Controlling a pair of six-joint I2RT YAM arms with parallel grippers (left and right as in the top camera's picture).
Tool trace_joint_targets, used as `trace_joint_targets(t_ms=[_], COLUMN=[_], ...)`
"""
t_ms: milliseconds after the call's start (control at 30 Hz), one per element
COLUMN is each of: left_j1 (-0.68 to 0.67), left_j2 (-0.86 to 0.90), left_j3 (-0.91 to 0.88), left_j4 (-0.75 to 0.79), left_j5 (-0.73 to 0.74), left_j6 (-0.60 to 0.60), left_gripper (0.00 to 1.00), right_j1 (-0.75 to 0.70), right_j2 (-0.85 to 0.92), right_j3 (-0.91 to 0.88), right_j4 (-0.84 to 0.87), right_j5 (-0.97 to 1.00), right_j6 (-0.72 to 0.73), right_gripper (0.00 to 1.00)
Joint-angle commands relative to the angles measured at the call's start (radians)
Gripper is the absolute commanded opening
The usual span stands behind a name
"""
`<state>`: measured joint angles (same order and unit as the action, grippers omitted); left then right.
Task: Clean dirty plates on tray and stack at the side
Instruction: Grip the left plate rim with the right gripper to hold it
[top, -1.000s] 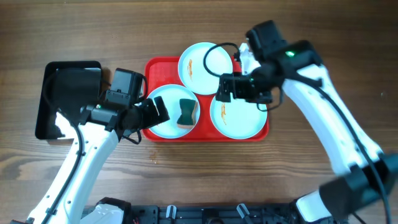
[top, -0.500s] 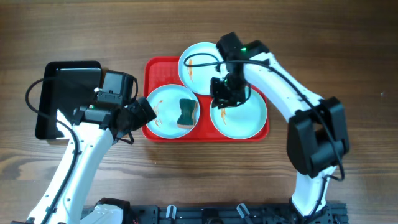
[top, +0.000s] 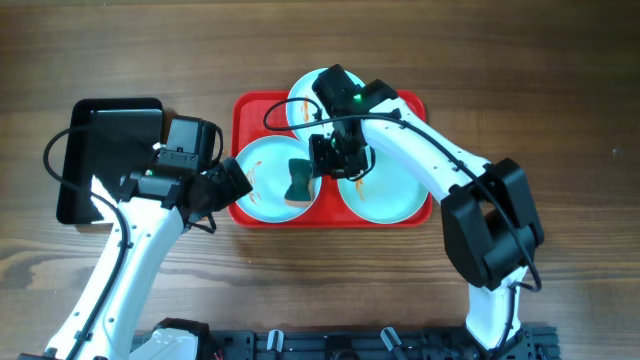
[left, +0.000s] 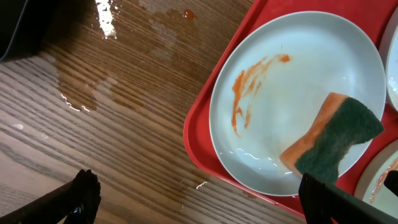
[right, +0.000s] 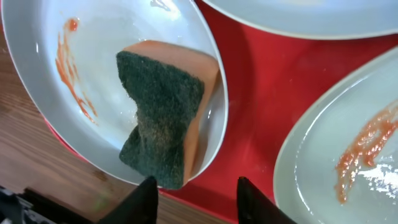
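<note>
Just beside right hand (right: 196, 194), plate (right: 112, 28) with sponge (right: 163, 118).

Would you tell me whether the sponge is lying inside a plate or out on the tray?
Inside: the sponge rests in the smeared plate, within its rim.

Light: bright and even, falling from above; the red of the tray (top: 250, 112) reads clean.
Glare: white patches on the wet table (left: 93, 124) left of the tray, and small gleams on the plate (left: 292, 99) inside its rim.
Shadows: soft and faint under the arms beside the tray.
Focus: the overhead view is crisp. The wrist views are sharp on the tray, but the dark fingers (left: 81, 196) of the right gripper blur at the bottom edge.
</note>
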<state>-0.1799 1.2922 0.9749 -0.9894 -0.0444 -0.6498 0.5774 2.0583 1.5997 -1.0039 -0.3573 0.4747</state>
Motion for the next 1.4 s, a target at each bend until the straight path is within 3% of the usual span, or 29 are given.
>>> trace_joint_targets(t_ms=[0, 400, 1033, 1367], left_j1=[0.005, 0.005, 0.005, 0.005], left_j2=[0.006, 0.006, 0.006, 0.006], left_j3=[-0.008, -0.008, -0.008, -0.008], left_j4=[0.0, 0.004, 0.011, 0.043], left_j5=[-0.013, -0.013, -0.014, -0.013], left_j6=[-0.016, -0.016, -0.01, -0.01], left_gripper=[1.0, 1.0, 1.0, 1.0], right_j1=[0.001, 0.01, 0.021, 0.021], right_j2=[0.026, 0.026, 0.027, 0.027], right_j3=[0.008, -0.076, -0.147, -0.149], right_j4=[-0.003, 0.076, 0.159, 0.177], right_j5=[0.042, 0.051, 0.076, 0.072], right_j6=[-0.004, 0.024, 0.026, 0.029], right_gripper=[0.39, 0.35, 0.37, 0.3])
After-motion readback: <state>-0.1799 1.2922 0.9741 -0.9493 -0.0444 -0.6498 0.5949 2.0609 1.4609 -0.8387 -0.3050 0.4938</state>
